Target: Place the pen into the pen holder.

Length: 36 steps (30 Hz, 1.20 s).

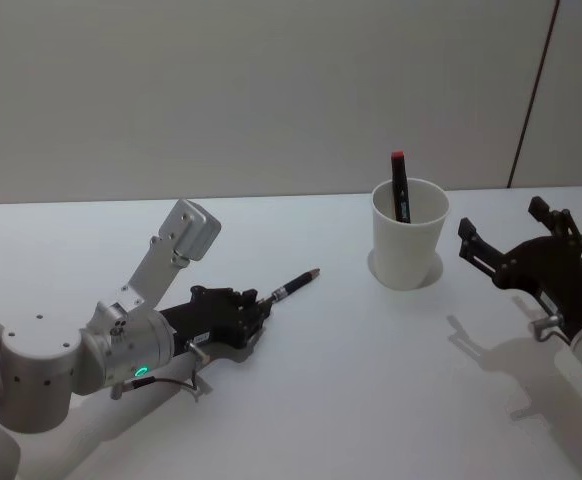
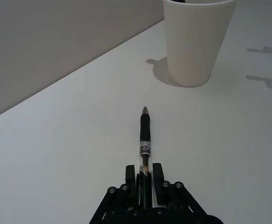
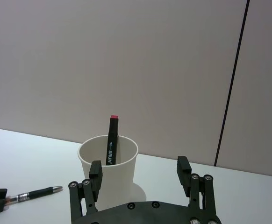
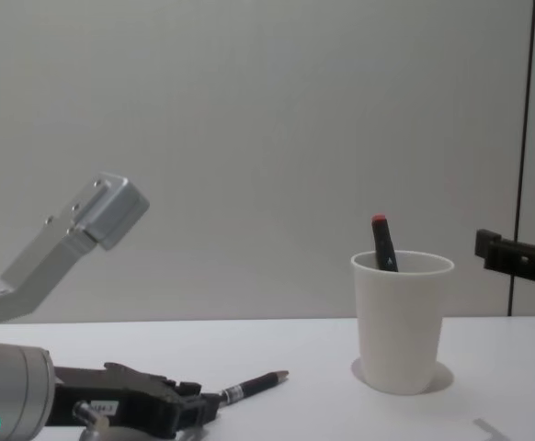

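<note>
While the left gripper (image 1: 256,310) (image 2: 144,175) (image 4: 208,404) sits low over the white bench (image 1: 351,380) with its fingers closing around the rear end of the pen (image 1: 291,287) (image 2: 146,133) (image 4: 249,386), the pen's dark grip and tip stick out forward, aimed toward the pen holder (image 1: 409,240) (image 2: 196,42) (image 4: 401,322). Seen from the chest, the pen tilts slightly upward toward its tip; whether it touches the bench cannot be told. It lies on the robot's left of the pen holder and well apart from it.

The pen holder, a plain white paper cup, stands upright on the bench right of centre. Inside it a black marker (image 1: 400,185) (image 3: 111,140) (image 4: 383,243) with a red cap leans against the wall, its top poking above the rim.

On the far side of the cup, the right gripper (image 1: 501,218) (image 3: 139,165) hangs above the bench, just beside the pen holder but not touching it. Its fingers are spread wide and grasp nothing, and its wrist view looks straight at the cup, with the pen (image 3: 38,192) off to the left.
</note>
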Available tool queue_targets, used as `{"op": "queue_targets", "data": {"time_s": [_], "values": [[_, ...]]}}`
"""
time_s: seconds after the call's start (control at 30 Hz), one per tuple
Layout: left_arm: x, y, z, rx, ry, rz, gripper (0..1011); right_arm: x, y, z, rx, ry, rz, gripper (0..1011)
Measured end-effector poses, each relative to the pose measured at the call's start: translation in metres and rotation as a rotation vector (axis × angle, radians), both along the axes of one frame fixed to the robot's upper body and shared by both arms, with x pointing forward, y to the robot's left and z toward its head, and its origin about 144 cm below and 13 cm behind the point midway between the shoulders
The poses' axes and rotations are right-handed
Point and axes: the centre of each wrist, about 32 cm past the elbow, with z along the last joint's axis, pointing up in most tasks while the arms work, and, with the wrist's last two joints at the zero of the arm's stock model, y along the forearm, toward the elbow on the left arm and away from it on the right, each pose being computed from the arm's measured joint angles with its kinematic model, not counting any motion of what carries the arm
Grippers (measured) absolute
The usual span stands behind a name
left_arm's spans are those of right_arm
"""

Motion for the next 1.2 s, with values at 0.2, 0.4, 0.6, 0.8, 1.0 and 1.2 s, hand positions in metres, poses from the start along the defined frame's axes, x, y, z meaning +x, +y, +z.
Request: {"op": "queue_targets", "data": {"time_s": [0.2, 0.4, 0.6, 0.8, 1.0, 1.2], "values": [[0.0, 0.0, 0.0, 0.0, 0.0, 0.0, 151, 0.0, 0.0, 0.0, 0.0, 0.0, 0.0, 1002], [0.0, 0.0, 0.0, 0.0, 0.0, 0.0, 151, 0.0, 0.0, 0.0, 0.0, 0.0, 0.0, 1002], [0.0, 0.0, 0.0, -0.003, -0.004, 0.0, 151, 0.0, 0.0, 0.0, 0.0, 0.0, 0.0, 1001], [-0.002, 0.0, 0.004, -0.03, -0.037, 0.008, 145, 0.0, 0.0, 0.0, 0.0, 0.0, 0.0, 1001], [-0.004, 0.001, 0.012, -0.07, -0.098, 0.026, 145, 0.0, 0.0, 0.0, 0.0, 0.0, 0.0, 1002], [-0.007, 0.003, 0.023, -0.116, -0.179, 0.048, 145, 0.0, 0.0, 0.0, 0.0, 0.0, 0.0, 1001]]}}
